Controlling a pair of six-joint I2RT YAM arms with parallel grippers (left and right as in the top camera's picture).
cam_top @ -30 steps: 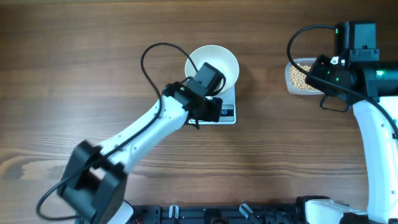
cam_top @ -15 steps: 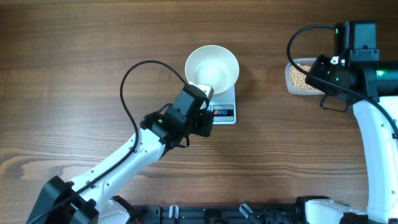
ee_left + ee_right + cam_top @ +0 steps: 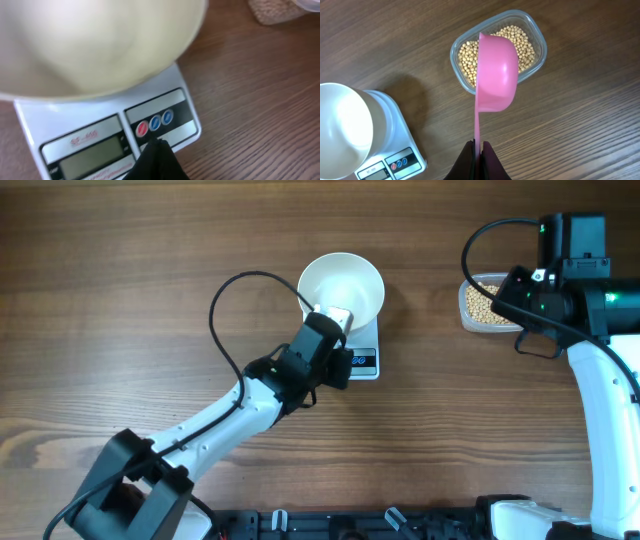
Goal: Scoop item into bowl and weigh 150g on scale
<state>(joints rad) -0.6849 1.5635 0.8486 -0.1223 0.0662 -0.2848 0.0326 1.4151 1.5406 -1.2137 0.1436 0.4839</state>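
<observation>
Left gripper (image 3: pixel 158 156), fingers pinched together and empty, points its tip at the scale (image 3: pixel 75 125), just below the coloured buttons (image 3: pixel 155 122). We read that as a press to switch on or zero, since the bowl (image 3: pixel 100 40) already sits on the platform. We can't tell whether it touches, and the display (image 3: pixel 90 157) is unreadable. Beans (image 3: pixel 522 42) all lie in the clear tub (image 3: pixel 541 52), well right of the scale; the bowl looks empty. Right gripper (image 3: pixel 479 150) is clamped on the handle of the pink scoop (image 3: pixel 496 70), cup hanging over the tub. We judge it's parked ready to dip once the scale is set. Nothing weighed yet.
</observation>
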